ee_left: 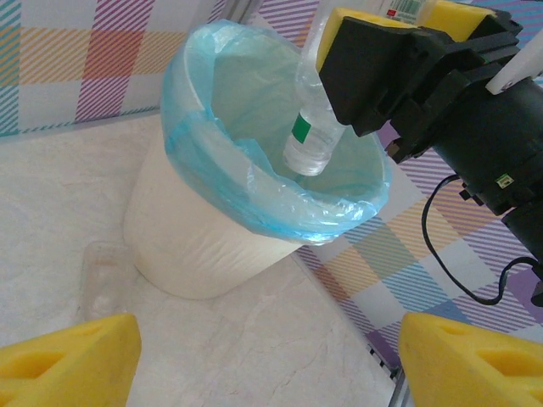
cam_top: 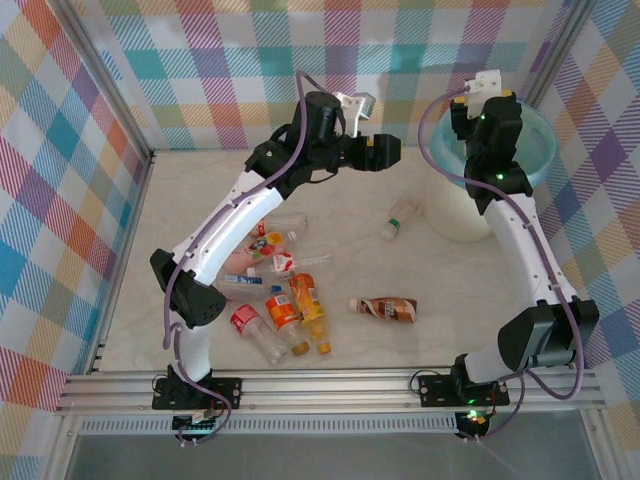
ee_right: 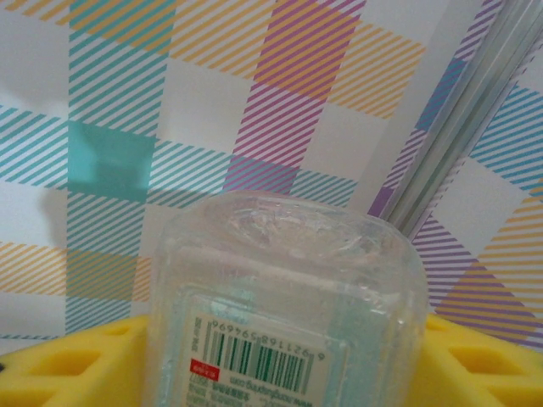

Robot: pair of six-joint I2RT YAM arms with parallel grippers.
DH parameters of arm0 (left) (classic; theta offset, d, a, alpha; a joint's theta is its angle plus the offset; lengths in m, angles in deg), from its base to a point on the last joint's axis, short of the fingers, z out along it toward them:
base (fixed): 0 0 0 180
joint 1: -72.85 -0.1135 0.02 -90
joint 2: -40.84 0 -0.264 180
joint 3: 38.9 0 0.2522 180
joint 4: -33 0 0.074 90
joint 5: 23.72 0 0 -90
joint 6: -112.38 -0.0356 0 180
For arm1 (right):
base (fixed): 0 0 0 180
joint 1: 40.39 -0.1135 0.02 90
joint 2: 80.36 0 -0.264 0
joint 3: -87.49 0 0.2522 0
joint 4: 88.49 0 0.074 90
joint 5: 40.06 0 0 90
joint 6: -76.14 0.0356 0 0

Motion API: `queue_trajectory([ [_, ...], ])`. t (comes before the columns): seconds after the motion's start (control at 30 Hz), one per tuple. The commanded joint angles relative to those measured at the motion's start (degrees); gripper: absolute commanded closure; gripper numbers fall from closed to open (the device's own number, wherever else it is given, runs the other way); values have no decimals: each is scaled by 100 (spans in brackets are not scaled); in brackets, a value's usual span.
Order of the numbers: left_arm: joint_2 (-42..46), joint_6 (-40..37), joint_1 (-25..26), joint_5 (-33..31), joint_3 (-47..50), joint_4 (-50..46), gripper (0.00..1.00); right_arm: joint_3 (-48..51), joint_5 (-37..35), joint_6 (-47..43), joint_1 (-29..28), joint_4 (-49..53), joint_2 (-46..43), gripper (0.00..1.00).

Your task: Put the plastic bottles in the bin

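Right hand (cam_top: 472, 108), top view: up over the bin (cam_top: 545, 150) at back right; can't tell its grip from here. Left hand (cam_top: 385, 150) hovers mid-bench. Other plastic bottles (cam_top: 285, 295) lie on the bench (cam_top: 400, 270) nr the left arm.

Left wrist view: left hand (ee_left: 267, 365) spread wide, empty. Right hand (ee_left: 399, 42) clamps a clear bottle (ee_left: 310, 136) over the bin's (ee_left: 212, 237) bag-lined mouth.

Right wrist view: clear bottle (ee_right: 280, 288) pinched btwn yellow fingers (ee_right: 76, 365), barcode label facing cam.

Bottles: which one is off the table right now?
The clear green-labelled bottle clamped in the right gripper, hanging over the bin. The others in view lie on the table.
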Motion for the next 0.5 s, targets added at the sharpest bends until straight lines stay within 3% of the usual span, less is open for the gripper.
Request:
queue_trajectory([
  [0.0, 131, 16, 59, -48, 24, -2, 20, -90, -64, -54, 17, -253, -158, 28],
  [0.27, 307, -50, 62, -138, 219, 6, 20, -118, -65, -49, 17, -197, -153, 27],
  [0.47, 359, -59, 64, -183, 273, 23, 20, -93, 5, -36, 18, -134, -197, 19],
])
